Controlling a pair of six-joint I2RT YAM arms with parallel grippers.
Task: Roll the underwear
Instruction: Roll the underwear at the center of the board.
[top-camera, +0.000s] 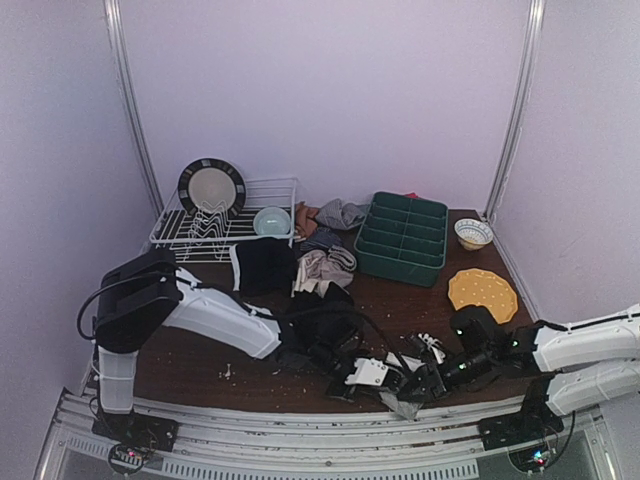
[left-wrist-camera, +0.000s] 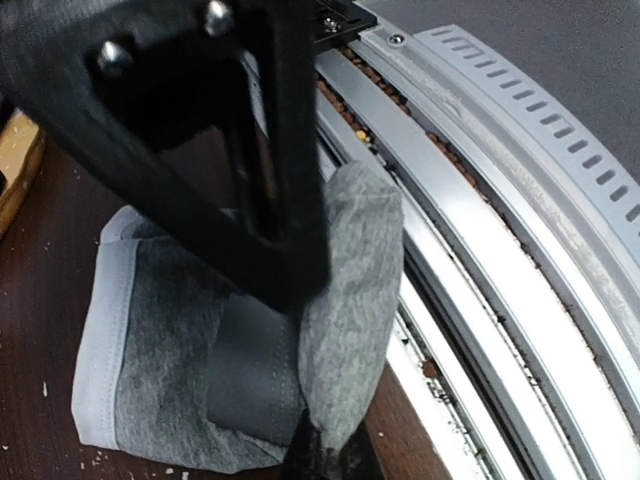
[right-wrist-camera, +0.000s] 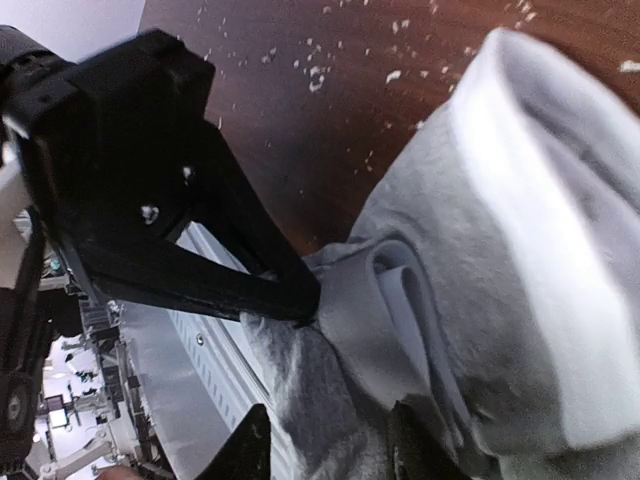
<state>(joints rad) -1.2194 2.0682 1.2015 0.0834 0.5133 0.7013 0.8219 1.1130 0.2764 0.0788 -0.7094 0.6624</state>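
A light grey underwear (top-camera: 400, 403) lies partly folded at the table's front edge, between my two grippers. In the left wrist view the grey underwear (left-wrist-camera: 160, 380) shows a darker gusset, and one fold stands up beside the rail. My left gripper (top-camera: 372, 375) is shut, pinching a crease of the fabric at its tips (left-wrist-camera: 315, 450). My right gripper (top-camera: 418, 385) comes in from the right. Its fingers (right-wrist-camera: 250, 450) stand a little apart with a bunch of the grey underwear (right-wrist-camera: 480, 280) held between them. The other underwear, black (top-camera: 265, 265), beige-pink (top-camera: 322, 270) and grey (top-camera: 340, 212), is piled at the back centre.
A white dish rack (top-camera: 225, 235) with a plate (top-camera: 211, 187) and a pale blue bowl (top-camera: 271, 221) stands at the back left. A green divided tray (top-camera: 403, 238), a small bowl (top-camera: 473, 233) and a yellow plate (top-camera: 483, 290) are at the right. The metal rail (left-wrist-camera: 480, 200) runs right beside the cloth.
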